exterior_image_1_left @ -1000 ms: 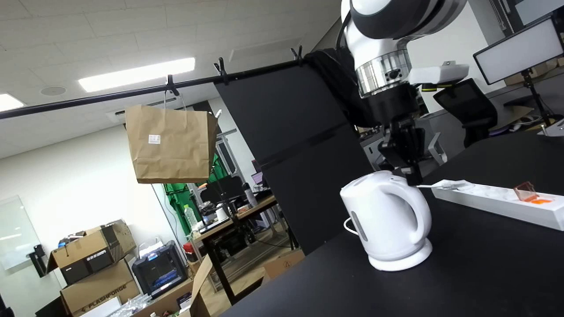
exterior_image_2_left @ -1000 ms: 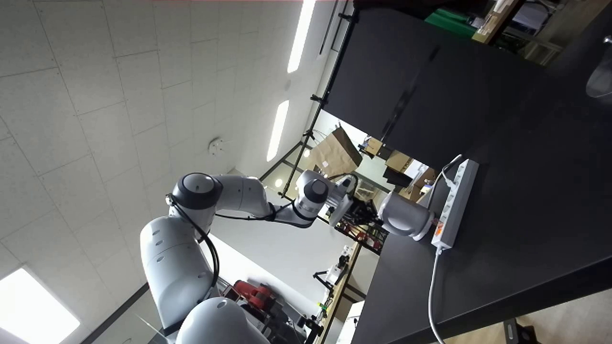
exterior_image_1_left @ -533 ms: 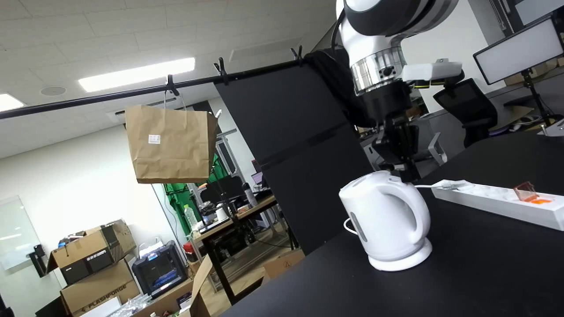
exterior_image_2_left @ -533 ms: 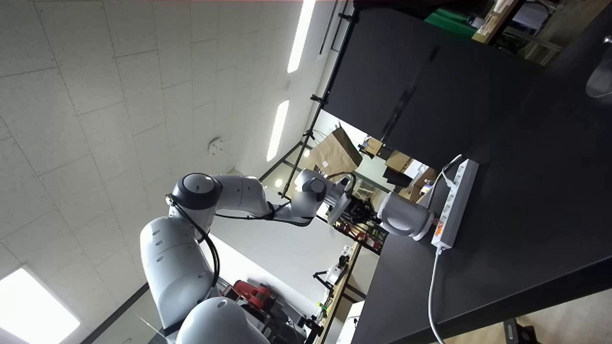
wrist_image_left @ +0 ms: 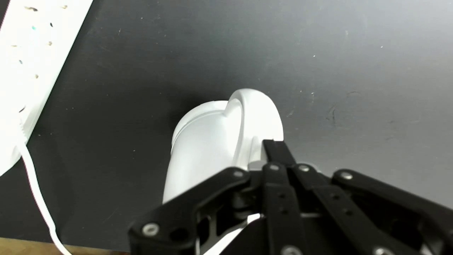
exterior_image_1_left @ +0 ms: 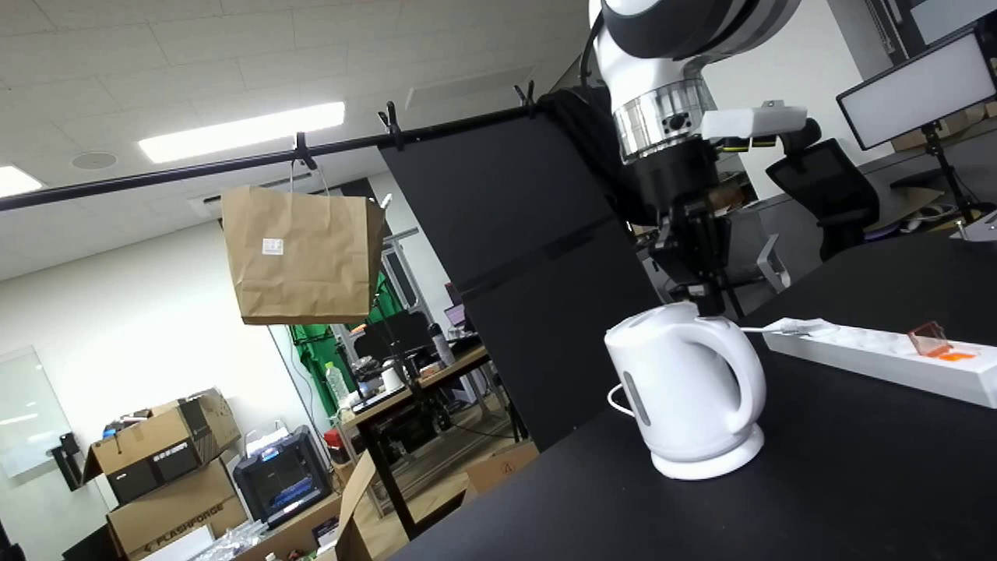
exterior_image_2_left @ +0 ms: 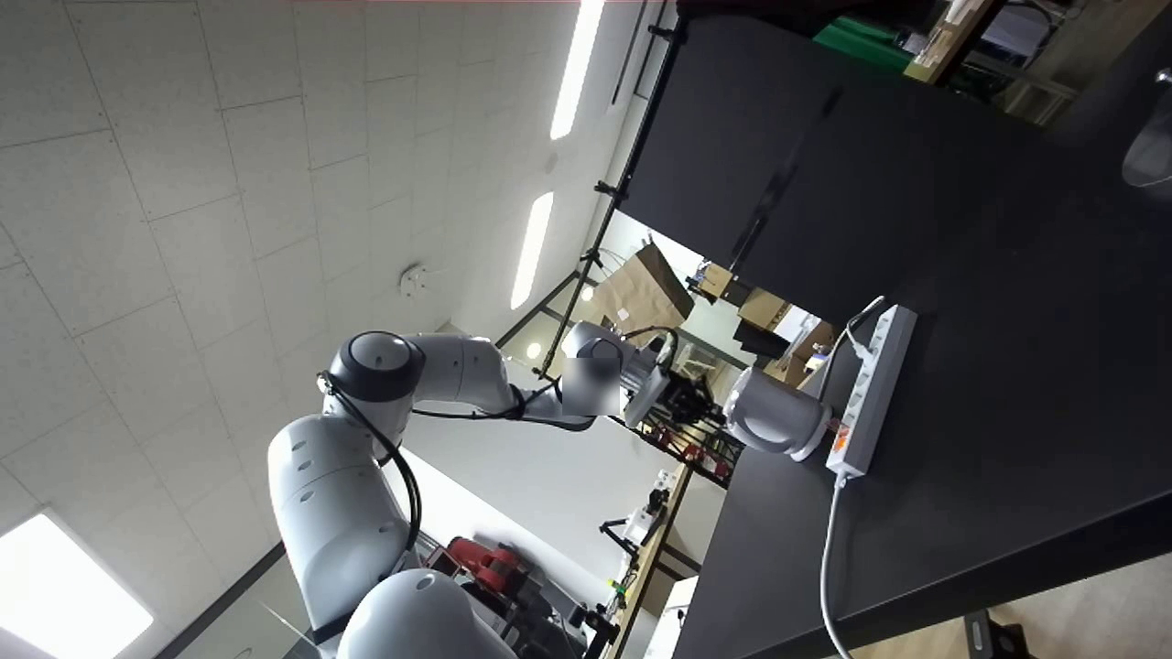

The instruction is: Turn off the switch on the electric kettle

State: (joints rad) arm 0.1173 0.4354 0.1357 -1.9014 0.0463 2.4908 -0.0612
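The white electric kettle stands upright on its round base on the black table. It also shows in an exterior view and in the wrist view. Its loop handle points away from the gripper's palm in the wrist view. My gripper is shut with its fingertips together and nothing between them. The gripper is at the kettle's top, by the upper end of the handle, pointing down. Whether it touches the kettle I cannot tell. The switch cannot be made out; the fingers cover part of the handle's top.
A long white power strip lies close to the kettle, with an orange switch under a raised clear cover. A white cord runs from the strip in the wrist view. A black panel stands behind the table.
My gripper has moved left and slightly up over the kettle's top. The kettle's top has shifted slightly left and then back right, while its base stays in place.
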